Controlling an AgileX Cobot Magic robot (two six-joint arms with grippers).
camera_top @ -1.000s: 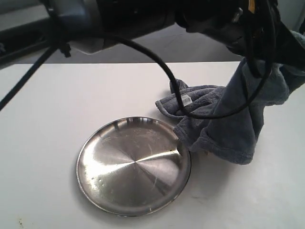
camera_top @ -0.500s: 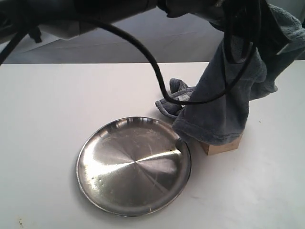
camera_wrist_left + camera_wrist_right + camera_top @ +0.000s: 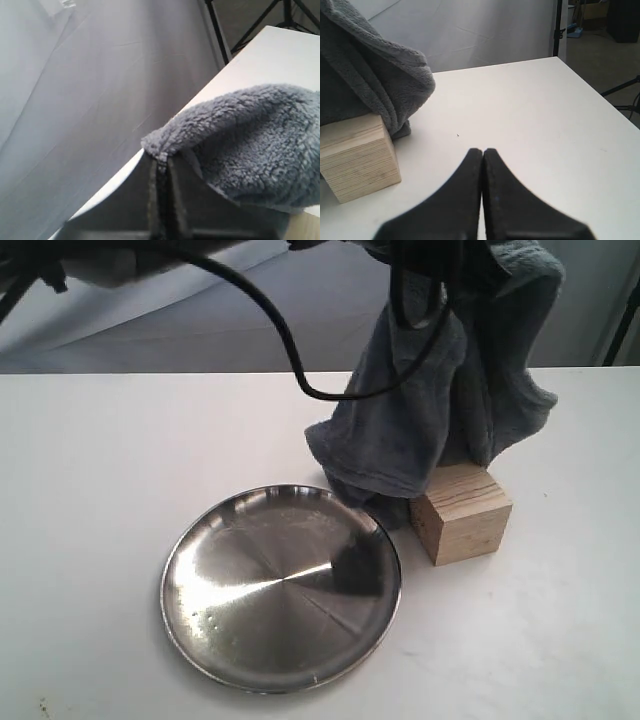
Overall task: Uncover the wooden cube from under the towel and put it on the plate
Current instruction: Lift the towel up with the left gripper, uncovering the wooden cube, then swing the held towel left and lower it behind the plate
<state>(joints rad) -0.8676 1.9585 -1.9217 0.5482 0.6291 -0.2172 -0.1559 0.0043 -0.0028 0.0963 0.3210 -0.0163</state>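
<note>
The blue-grey towel (image 3: 440, 410) hangs in the air from my left gripper (image 3: 162, 162), which is shut on a fold of it; its lower hem brushes the plate's far rim. The wooden cube (image 3: 461, 512) stands mostly uncovered on the table, just right of the steel plate (image 3: 280, 585). In the right wrist view the cube (image 3: 355, 155) and the hanging towel (image 3: 375, 80) show off to one side of my right gripper (image 3: 482, 151), which is shut on nothing, low over the white table. In the exterior view the left gripper is hidden at the top edge, and the right gripper is out of view.
A black cable (image 3: 300, 370) loops down from the left arm in front of the towel. The white table (image 3: 100, 470) stretches left of the plate. A grey backdrop and stand legs (image 3: 559, 30) lie beyond the table's far edge.
The towel has been lifted up and leftward by the left gripper, coming off the cube, which now mostly shows beside the plate. The cube has not moved.
</note>
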